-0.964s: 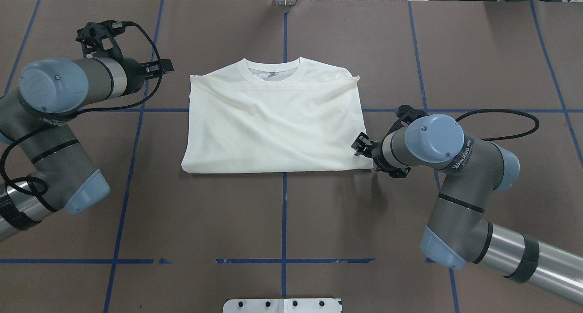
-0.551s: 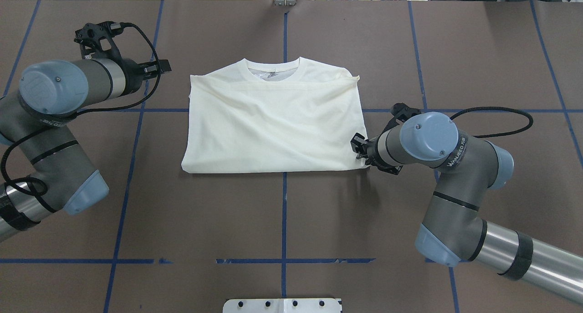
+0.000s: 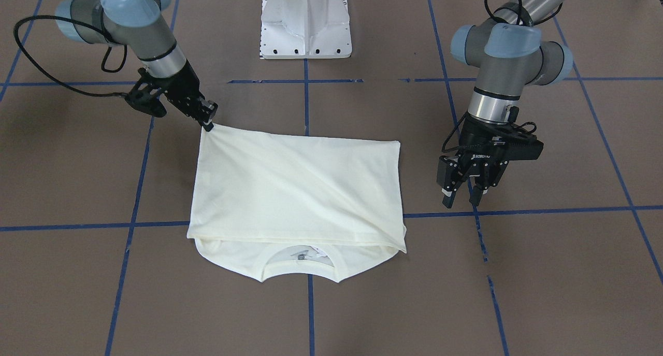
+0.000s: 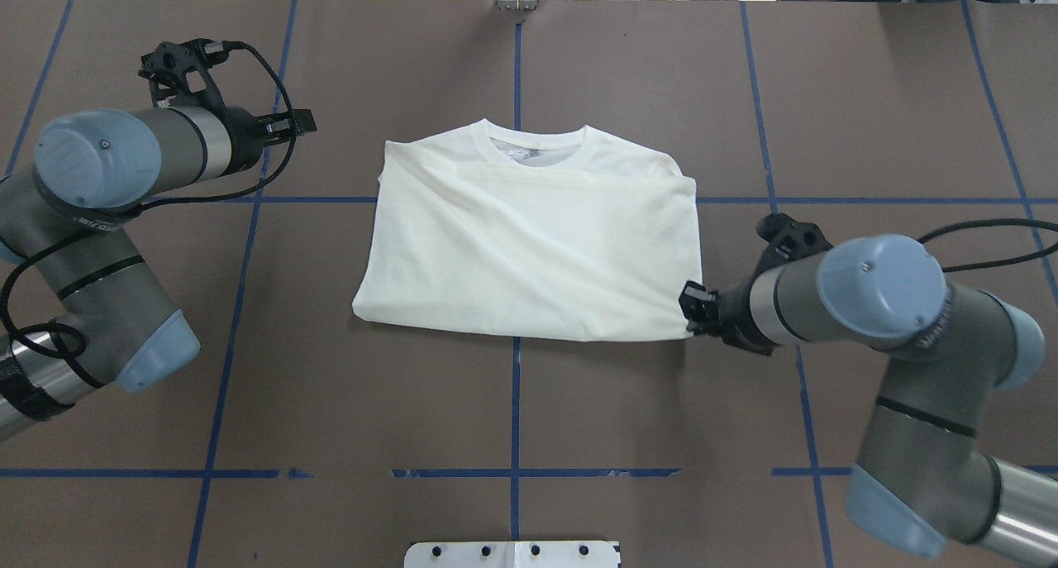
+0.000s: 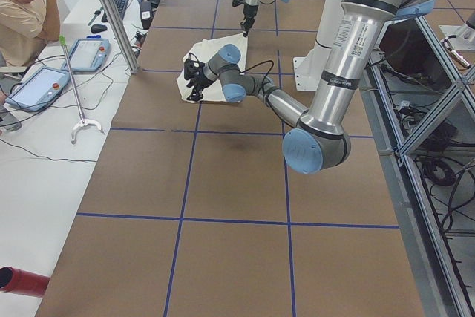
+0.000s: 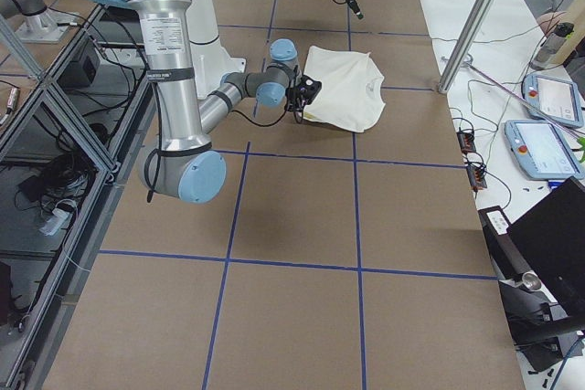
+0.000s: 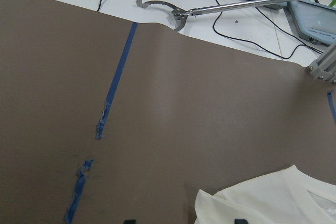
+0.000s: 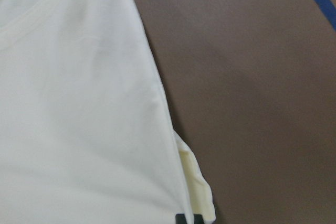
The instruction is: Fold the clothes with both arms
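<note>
Folded shirt point(image 3: 295, 190), mid-frame: right gripper point(image 3: 209, 124) clamped its upper-left corner; left gripper point(image 3: 460, 200) parted, idle at frame right; next fold likely needed both.

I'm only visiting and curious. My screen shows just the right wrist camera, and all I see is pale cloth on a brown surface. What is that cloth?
Observer: It is a cream shirt, folded into a rough rectangle, with its collar on the side away from the robot.
Visitor: Is anything holding it?
Observer: Yes. The right gripper pinches the shirt's corner nearest the robot, on that arm's own side.
Visitor: And the other arm?
Observer: The left gripper hangs open beside the shirt, not touching it.
</note>
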{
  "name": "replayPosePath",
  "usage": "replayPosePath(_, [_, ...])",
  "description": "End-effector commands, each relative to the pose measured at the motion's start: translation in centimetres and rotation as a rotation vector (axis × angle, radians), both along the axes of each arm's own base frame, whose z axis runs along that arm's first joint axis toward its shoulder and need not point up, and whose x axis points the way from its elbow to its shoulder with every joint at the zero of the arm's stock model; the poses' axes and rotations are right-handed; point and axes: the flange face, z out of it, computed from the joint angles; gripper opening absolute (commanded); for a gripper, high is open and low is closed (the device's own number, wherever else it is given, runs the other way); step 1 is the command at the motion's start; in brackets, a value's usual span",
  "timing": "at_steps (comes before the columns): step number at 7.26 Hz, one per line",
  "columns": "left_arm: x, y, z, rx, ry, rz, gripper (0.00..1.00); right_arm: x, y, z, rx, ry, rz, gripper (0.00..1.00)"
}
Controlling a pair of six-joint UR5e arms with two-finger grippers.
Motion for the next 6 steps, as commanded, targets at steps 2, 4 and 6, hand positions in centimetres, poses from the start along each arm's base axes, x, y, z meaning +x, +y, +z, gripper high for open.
replayPosePath(2, [-1.4,5.9,-5.1,-0.039,0.178,0.31,0.69,1.8,18.0,-3.5,-0.062,-0.087,-0.414,0.35])
replayPosePath(4, [-1.6,8.8,-6.8,-0.243,0.341,0.413,0.73,1.3,18.2,-3.4,-0.032,-0.079,-0.381,1.0])
replayPosePath(6, [1.2,11.1,-5.5,-0.41,0.365,0.496,0.73,2.9,12.4,-2.9,0.001,-0.061,-0.204,1.0])
